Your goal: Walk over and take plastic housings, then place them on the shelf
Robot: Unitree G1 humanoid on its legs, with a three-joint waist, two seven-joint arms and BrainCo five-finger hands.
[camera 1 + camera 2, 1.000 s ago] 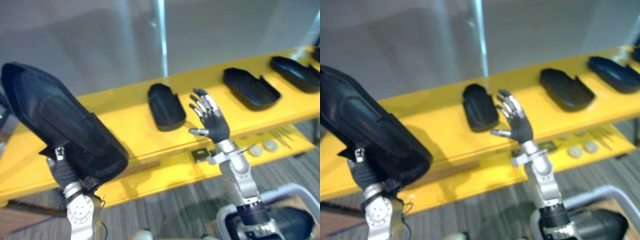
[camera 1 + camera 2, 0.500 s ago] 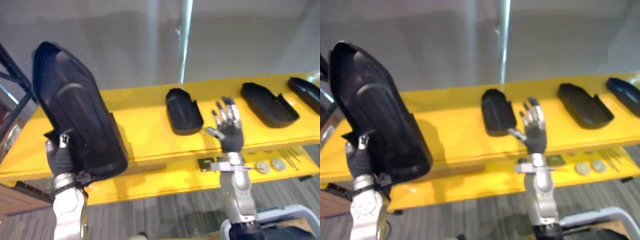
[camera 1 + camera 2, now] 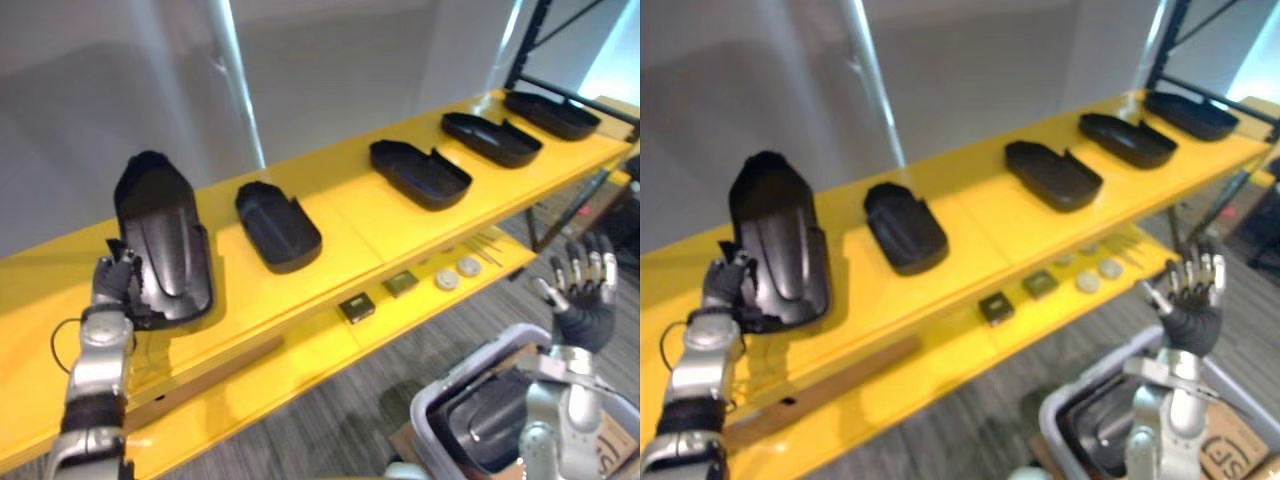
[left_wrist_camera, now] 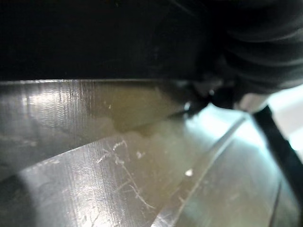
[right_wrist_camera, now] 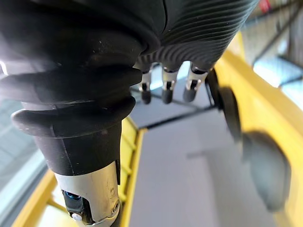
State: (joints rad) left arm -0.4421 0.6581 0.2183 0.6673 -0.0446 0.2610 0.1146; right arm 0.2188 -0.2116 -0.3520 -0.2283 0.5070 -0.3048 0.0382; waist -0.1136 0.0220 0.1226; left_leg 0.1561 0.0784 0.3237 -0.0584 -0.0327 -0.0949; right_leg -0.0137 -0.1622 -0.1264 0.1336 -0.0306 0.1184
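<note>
In the left eye view, what has changed is the load in your left hand (image 3: 113,282). Half a second ago the held housing (image 3: 160,240) stood raised in the air in front of the shelf (image 3: 350,215). Now it is held tilted over the shelf's top level, just beside the nearest of four other housings (image 3: 278,225) set in a row (the whole picture has swung too, so the camera moved; judge housing against shelf, not place in the frame). I read that as the placing under way, with the lowering and the letting go left. The hand looks clenched on the housing's near edge, grasping it, and the housing stretches away from the fingertips above the shelf, touching them. In the right eye view your right hand (image 3: 1190,315) is released, fingers spread straight and holding nothing. It is well apart from the shelf and above a grey bin (image 3: 425,430) with spare housings (image 3: 490,425) inside. In the left wrist view the dark housing sits right against the hand with its own scratched surface in close view; I cannot tell there how far it is above the shelf. The right wrist view shows straight fingers (image 5: 164,90) above the floor (image 5: 180,179).
</note>
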